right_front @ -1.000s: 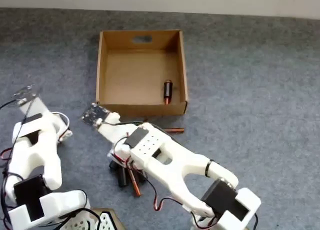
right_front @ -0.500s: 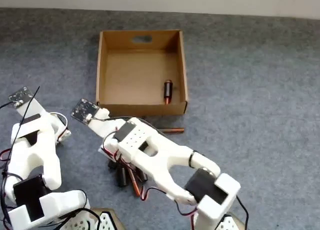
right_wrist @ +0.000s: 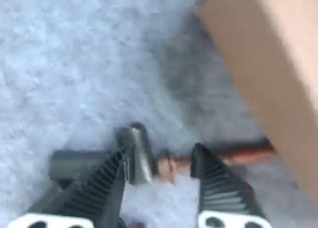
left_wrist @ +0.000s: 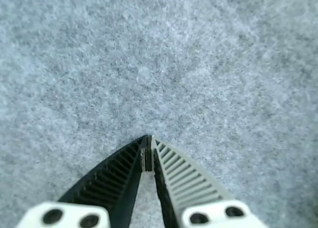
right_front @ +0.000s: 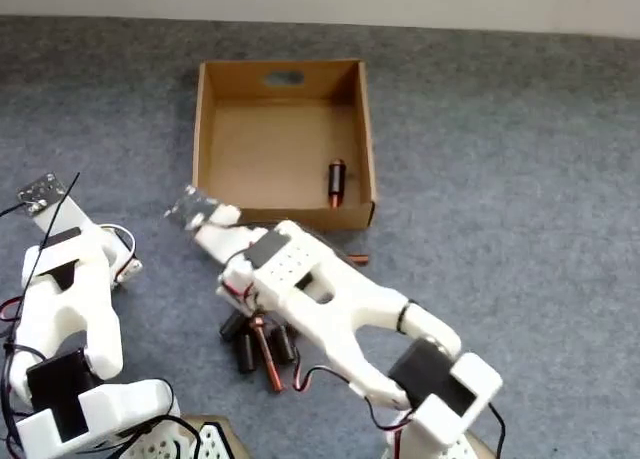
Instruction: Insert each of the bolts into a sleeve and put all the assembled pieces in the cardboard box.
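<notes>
The cardboard box point(right_front: 205, 139) stands at the back of the carpet with one assembled bolt-and-sleeve piece point(right_front: 336, 182) lying by its right wall. In front of it lies a pile of black sleeves point(right_front: 243, 351) and copper bolts point(right_front: 268, 359). My right arm point(right_front: 300, 289) stretches over this pile. My right gripper point(right_wrist: 159, 156) is open just above a dark sleeve point(right_wrist: 138, 151) and a copper bolt point(right_wrist: 170, 166); a second sleeve point(right_wrist: 74, 163) lies beside them. Another copper bolt point(right_wrist: 246, 152) lies along the box wall point(right_wrist: 253, 64). My left gripper point(left_wrist: 148, 140) is shut and empty over bare carpet.
The left arm point(right_front: 65, 279) stands at the left edge of the grey carpet point(right_front: 500, 179), well apart from the pile. A loose copper bolt end point(right_front: 357, 260) peeks out from under the right arm near the box's front wall. Open carpet lies right of the box.
The right arm swung left and then back towards the box, uncovering more of the pile. The left arm shifted slightly at first and then kept still.
</notes>
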`<control>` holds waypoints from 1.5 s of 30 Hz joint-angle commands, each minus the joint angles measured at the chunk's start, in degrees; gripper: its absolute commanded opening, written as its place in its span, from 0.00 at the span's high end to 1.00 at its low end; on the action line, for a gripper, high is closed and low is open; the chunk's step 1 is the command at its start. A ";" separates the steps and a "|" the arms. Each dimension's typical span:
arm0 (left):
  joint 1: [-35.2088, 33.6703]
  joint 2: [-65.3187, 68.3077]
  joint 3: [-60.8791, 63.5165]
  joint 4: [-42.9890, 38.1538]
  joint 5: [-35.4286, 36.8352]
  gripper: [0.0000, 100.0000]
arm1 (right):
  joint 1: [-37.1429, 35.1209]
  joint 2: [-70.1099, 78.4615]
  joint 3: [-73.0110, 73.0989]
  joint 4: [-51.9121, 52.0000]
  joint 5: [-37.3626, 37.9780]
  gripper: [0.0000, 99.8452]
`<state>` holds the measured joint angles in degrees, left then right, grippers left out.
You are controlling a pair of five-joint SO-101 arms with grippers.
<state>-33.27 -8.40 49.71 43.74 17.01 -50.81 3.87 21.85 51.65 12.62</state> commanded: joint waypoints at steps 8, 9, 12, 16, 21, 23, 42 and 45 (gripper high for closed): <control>-0.04 -0.48 -2.15 -0.79 0.26 0.97 | -2.77 -3.12 3.30 -4.26 0.79 0.79; -0.04 -0.48 -2.15 -0.79 0.26 0.97 | -3.12 -3.12 3.38 -4.79 0.79 0.79; 0.04 -0.48 -2.15 -0.79 0.26 0.97 | -3.74 -3.03 3.47 -5.23 0.79 0.79; 0.04 -0.48 -2.15 -0.79 0.26 0.97 | -4.00 -2.95 3.56 -5.23 0.79 0.79; 0.04 -0.48 -2.15 -0.79 0.26 0.97 | -4.00 -0.31 3.65 -5.58 0.79 0.79; 0.04 -0.48 -2.15 -0.79 0.26 0.97 | -4.35 2.42 3.47 -5.58 0.79 0.79; 0.04 -0.48 -2.15 -0.79 0.26 0.97 | 1.27 -2.07 -3.30 -0.22 0.35 0.99; 0.04 -0.48 -2.15 -0.79 0.26 0.97 | 6.11 -10.77 -4.70 4.53 0.35 0.99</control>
<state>-33.27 -8.40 49.71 43.74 17.10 -49.32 3.25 20.70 52.35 12.62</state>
